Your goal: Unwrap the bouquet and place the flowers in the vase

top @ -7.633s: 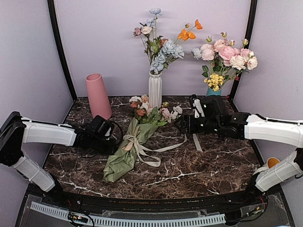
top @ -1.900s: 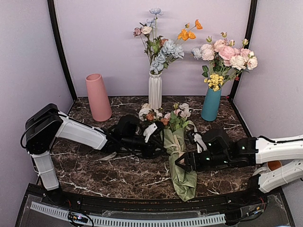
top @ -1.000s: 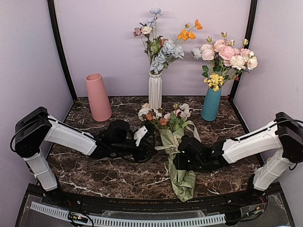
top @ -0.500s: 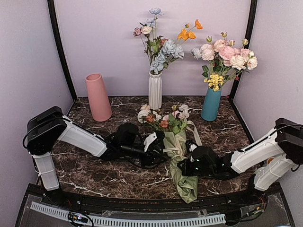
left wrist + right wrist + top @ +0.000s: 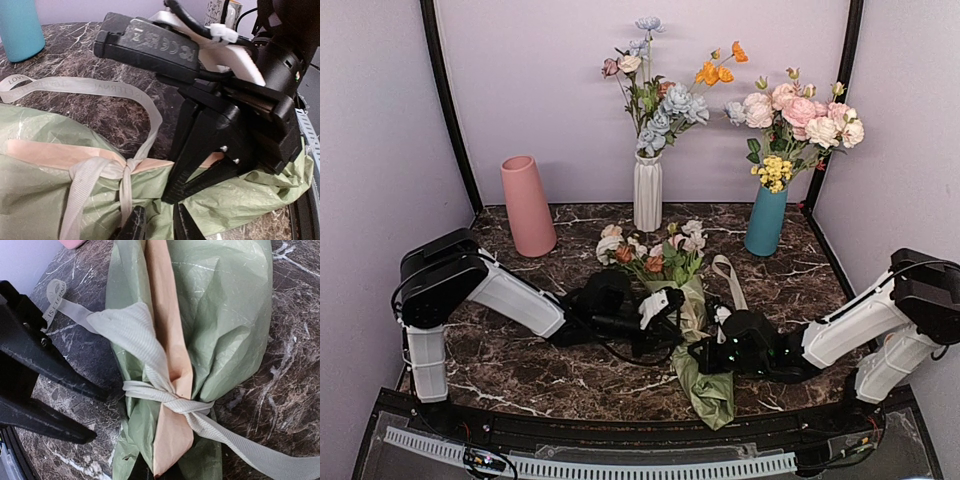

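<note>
The bouquet lies across the middle of the table. Its small pink, white and rust flowers point toward the back and its olive-green paper wrap toward the front. A cream ribbon is still knotted around the wrap, with one tail trailing. My right gripper has its fingers meeting at the tips, shut on the green paper below the knot. My left gripper sits at the wrap's left side. Its fingers stand a narrow gap apart with crumpled paper between them. The pink vase stands empty at the back left.
A white ribbed vase with blue and orange flowers stands at the back centre. A teal vase with large pink roses stands at the back right. Both forearms lie low over the marble table, one on each side of the bouquet.
The right gripper has closed onto the wrap. The left gripper slid right, up against the wrap. The bouquet's wrap end has swung to the right.
</note>
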Controlling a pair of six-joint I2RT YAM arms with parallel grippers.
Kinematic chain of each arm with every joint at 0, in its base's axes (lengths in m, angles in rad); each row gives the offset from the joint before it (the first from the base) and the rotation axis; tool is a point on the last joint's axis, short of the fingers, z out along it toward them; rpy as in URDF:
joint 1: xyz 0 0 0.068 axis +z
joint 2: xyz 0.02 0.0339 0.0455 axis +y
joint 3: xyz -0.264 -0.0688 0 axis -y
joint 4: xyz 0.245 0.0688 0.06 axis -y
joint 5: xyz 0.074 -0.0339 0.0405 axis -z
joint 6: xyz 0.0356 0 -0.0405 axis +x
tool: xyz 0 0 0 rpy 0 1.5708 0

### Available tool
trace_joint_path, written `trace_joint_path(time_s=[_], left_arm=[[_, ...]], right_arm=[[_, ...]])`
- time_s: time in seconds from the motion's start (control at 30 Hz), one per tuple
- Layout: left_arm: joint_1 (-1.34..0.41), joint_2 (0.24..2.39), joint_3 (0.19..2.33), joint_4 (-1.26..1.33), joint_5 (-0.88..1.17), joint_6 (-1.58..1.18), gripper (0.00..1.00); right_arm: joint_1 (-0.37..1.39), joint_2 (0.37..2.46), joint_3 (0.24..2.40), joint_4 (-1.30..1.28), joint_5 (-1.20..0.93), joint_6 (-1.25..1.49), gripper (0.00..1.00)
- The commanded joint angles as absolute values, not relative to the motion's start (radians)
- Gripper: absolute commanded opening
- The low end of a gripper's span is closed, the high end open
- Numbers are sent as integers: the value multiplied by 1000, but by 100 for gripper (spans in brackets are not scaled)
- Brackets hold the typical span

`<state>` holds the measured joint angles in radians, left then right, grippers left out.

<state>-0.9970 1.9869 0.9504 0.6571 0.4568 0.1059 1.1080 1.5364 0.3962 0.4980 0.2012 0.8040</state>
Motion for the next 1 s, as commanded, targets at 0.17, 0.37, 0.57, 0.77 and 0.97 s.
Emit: trace_joint_path(time_s=[0.17,0.37,0.57,0.77,0.97], left_arm=[[-997,2013,1003,638,373,177,21],[-998,2040,1028,619,385,194,20],[-999,2054,1034,571,348,236,19],[-1000,2076,1037,559,317,269,11],[-1000,2056,1020,568,291,275,0]], right_arm=[[1133,1582,385,415,163,788,0],[1135,1589,397,413,166,784,0],[1137,1586,399,404,170,783,0],[1137,1586,408,401,160,775,0],[1137,1587,439,359,166,777,0]])
